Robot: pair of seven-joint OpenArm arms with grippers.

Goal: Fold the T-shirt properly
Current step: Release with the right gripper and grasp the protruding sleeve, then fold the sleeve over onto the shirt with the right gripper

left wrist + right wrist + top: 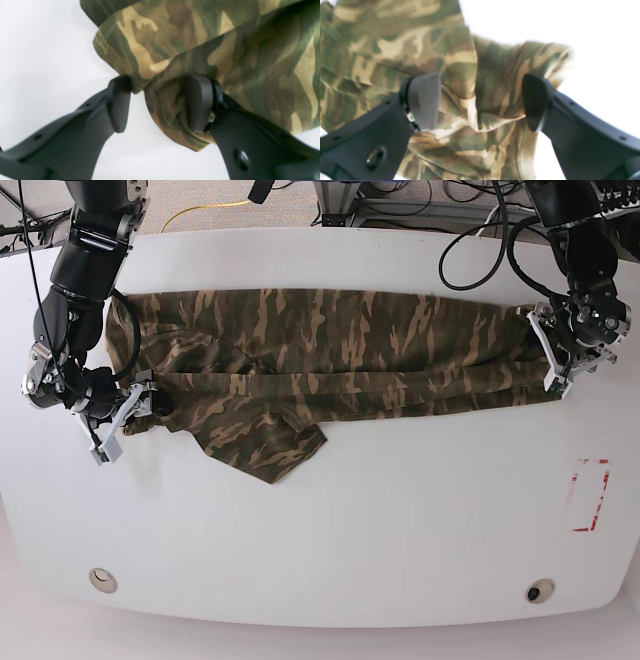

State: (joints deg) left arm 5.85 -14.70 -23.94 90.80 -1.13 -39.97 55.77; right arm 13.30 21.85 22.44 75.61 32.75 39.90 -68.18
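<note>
While lying folded lengthwise on table (350,520), T-shirt (330,350); right gripper (480,102) spread wide around cloth, left gripper (157,102) parted over hem, holding nothing.

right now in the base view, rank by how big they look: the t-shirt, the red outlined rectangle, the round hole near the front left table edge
1. T-shirt, by far the largest.
2. Red outlined rectangle.
3. Round hole, the smallest.
</note>
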